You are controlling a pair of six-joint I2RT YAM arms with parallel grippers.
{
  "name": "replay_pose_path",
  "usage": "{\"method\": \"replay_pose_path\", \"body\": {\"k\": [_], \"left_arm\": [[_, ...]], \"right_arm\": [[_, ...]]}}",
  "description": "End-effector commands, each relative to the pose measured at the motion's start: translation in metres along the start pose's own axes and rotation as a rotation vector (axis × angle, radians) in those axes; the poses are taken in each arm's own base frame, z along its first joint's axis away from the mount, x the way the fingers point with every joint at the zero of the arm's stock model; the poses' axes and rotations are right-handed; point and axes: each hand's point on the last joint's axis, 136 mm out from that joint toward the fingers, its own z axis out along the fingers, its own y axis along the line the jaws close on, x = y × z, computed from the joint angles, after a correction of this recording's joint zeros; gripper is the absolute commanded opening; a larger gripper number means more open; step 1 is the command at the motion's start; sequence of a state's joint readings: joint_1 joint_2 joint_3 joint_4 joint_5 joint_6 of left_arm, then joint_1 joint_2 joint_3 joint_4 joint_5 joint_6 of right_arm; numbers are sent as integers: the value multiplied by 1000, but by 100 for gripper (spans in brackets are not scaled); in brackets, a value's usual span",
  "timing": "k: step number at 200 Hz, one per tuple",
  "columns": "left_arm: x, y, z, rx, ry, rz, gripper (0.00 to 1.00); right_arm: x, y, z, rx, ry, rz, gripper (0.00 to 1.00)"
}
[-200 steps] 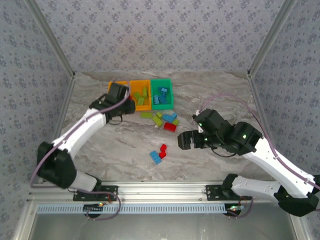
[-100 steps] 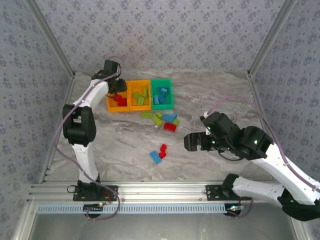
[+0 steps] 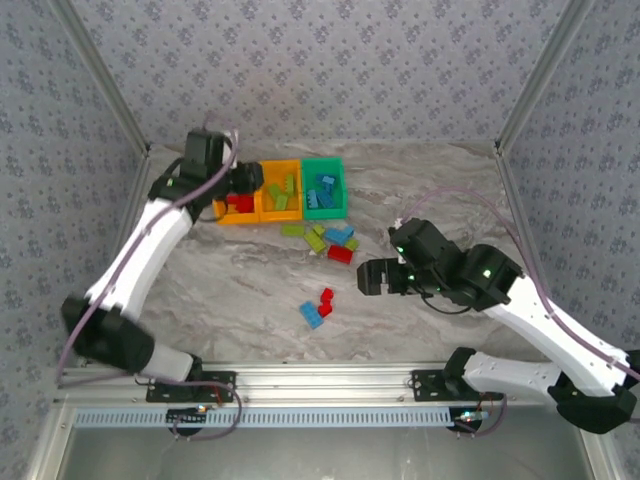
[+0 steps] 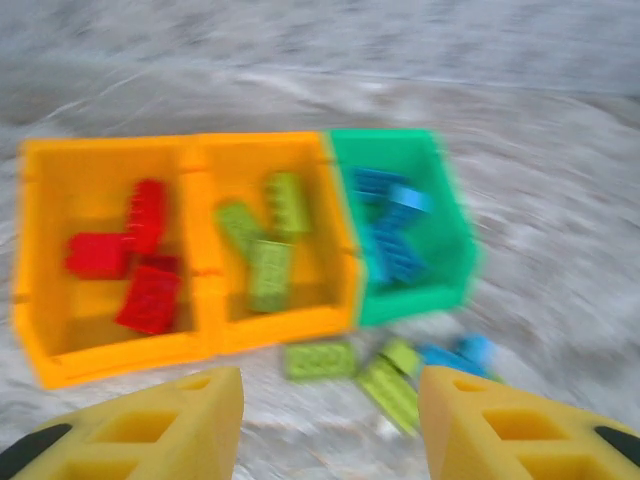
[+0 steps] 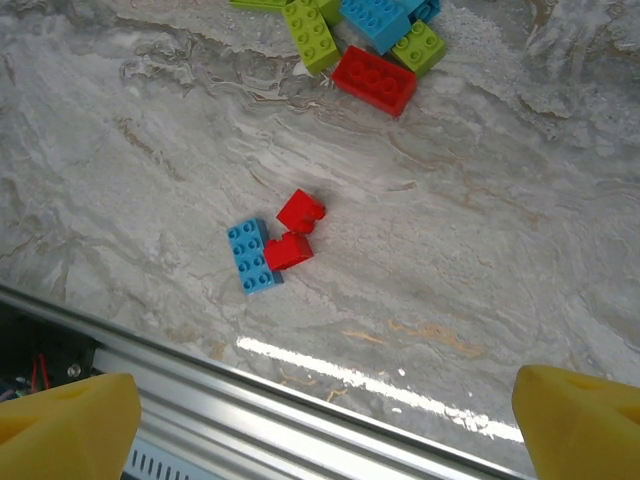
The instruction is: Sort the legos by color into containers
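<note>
1. Three bins in a row on the worktop: two orange, one green.
2. Three red bricks in the left orange bin, three lime bricks in the middle bin. Blue bricks in the green bin, too blurred to count.
3. Loose: two reds and one blue huddled together; a mixed cluster lies beside the bins.
4. Left fingers apart, above the bins; right fingers apart, empty.
</note>
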State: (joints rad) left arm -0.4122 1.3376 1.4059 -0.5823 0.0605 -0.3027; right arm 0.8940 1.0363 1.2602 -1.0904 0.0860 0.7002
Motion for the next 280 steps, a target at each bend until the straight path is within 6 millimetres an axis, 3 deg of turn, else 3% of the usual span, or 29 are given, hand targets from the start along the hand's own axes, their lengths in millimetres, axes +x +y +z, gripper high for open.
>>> {"method": "replay_pose_path", "body": {"k": [1, 17, 38, 53, 72, 86, 119, 141, 165, 195, 217, 232, 261, 280], "left_arm": [[47, -43, -36, 115, 18, 215, 50], [93, -65, -58, 204, 35, 373, 50], [146, -78, -74, 316, 72, 481, 53], [176, -76, -73, 350, 105, 500, 56], [196, -63, -64, 324, 118, 498, 59], [201, -55, -58, 299, 100, 487, 64], [213, -43, -53, 265, 104, 494, 87], [218, -33, -56, 233, 125, 518, 93], [213, -38, -59, 256, 82, 520, 99], [208, -42, -67, 283, 55, 527, 99], [199, -54, -88, 366, 14, 538, 99], [198, -53, -97, 374, -2, 575, 99], [205, -40, -92, 331, -18, 602, 99], [204, -42, -92, 337, -23, 610, 99]], "right_arm": [[-14, 11, 23, -16, -21, 20, 98], [-23, 22, 45, -26, -4, 9, 98], [-32, 28, 75, 13, 34, -31, 98], [-39, 33, 100, 45, 68, -75, 98], [-48, 35, 131, 81, 94, -99, 98], [-54, 34, 153, 114, 117, -113, 98], [-64, 35, 204, 185, 192, -184, 98], [-73, 31, 232, 221, 226, -198, 94], [-83, 33, 258, 223, 244, -210, 85], [-92, 30, 277, 247, 262, -220, 81], [-89, 23, 288, 243, 288, -198, 81], [-87, 18, 295, 240, 302, -183, 77], [-81, 14, 305, 239, 328, -168, 66], [-77, 12, 312, 243, 334, -159, 65]]}}
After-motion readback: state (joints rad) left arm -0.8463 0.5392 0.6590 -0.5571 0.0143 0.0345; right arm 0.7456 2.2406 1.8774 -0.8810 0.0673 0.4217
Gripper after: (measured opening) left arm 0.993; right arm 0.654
